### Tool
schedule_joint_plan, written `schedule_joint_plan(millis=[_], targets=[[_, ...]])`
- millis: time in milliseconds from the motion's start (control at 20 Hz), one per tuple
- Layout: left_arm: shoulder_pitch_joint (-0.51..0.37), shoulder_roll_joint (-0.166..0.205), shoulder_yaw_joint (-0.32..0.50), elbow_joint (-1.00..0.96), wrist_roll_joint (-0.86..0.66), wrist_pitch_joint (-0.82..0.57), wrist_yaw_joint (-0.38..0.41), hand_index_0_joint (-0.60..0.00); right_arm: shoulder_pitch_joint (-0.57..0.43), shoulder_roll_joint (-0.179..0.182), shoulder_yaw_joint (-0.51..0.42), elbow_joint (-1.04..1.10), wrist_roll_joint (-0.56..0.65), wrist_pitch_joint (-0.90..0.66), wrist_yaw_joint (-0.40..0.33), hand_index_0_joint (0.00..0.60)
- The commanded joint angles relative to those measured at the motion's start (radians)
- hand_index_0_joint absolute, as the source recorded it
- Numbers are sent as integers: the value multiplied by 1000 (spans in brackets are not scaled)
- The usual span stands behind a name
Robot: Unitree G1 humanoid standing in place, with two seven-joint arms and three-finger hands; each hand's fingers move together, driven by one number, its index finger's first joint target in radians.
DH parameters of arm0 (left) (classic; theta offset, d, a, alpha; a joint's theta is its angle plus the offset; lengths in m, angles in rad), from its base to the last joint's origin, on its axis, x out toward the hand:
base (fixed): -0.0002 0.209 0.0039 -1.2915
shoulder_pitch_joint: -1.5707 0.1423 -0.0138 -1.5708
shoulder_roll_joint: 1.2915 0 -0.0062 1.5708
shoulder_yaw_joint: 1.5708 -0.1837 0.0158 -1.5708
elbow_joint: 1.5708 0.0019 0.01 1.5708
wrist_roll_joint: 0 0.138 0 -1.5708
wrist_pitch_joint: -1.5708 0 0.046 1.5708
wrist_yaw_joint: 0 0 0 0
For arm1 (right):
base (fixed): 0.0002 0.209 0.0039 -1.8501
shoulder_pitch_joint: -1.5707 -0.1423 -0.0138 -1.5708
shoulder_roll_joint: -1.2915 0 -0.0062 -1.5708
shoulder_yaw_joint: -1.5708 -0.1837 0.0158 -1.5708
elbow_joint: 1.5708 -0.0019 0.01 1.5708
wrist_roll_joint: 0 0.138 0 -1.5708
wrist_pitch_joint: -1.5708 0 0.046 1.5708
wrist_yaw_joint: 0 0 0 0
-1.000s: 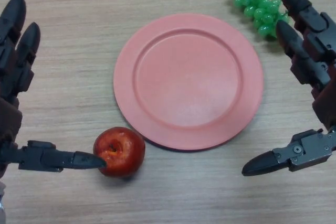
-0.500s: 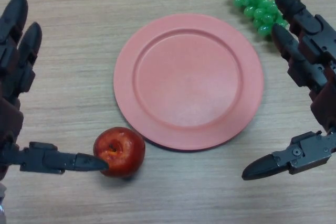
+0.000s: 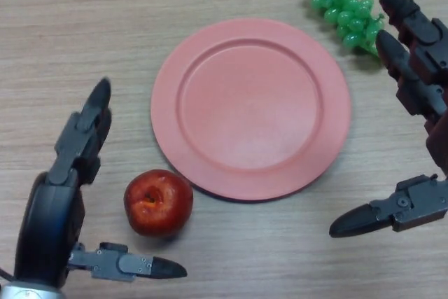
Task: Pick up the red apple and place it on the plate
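The red apple [image 3: 158, 202] sits near the tabletop's front edge, touching the pink plate [image 3: 168, 68]; round, firm and smooth, it probably needs gripping across its middle. The left hand [image 3: 66, 194] brackets it with fingers spread, not touching; the right hand [image 3: 413, 138] idles, fingers apart.

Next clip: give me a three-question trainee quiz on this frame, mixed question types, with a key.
1. True or false: the red apple already lies on the pink plate.
2. Multiple choice: the green grapes lie (A) on the plate, (B) on the table beyond the plate's far right edge, (C) beside the apple.
3. Short answer: which hand is nearer the apple, and is it gripping it?

Key
1. False: the apple sits on the table just off the plate's near-left rim.
2. B, close to the right hand.
3. The left hand; no, its fingers and thumb are spread to either side of the apple with visible gaps.
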Motion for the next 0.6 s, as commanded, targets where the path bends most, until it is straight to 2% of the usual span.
schedule_joint_plan(millis=[50, 150, 250, 350, 400, 450, 500, 550, 600], targets=[[-21, 18, -9, 21, 15, -185, 38, 0, 9, -10, -62, -86, 74, -104, -9, 0], [-53, 26, -24, 90, 33, -215, 32, 0, 25, -6, -81, -91, 92, -115, -16, 0], [-87, 24, -35, 161, 78, -226, 64, 0, 35, -2, -91, -94, 106, -122, -32, 0], [-122, 30, -37, 184, 129, -171, 80, 0, 43, -4, -105, -97, 117, -126, -31, 0], [-123, 30, -38, 184, 134, -167, 81, -100, 43, -3, -106, -97, 118, -127, -31, 0], [-124, 31, -41, 184, 151, -158, 82, -251, 46, -3, -110, -96, 121, -129, -32, 0], [-122, 34, -46, 182, 170, -151, 79, -349, 48, -2, -114, -96, 125, -129, -34, 0], [-114, 42, -56, 180, 219, -146, 65, -501, 54, 0, -123, -96, 133, -131, -37, 0], [-102, 54, -64, 185, 288, -162, 49, -596, 62, 2, -130, -94, 138, -138, -40, 0]])
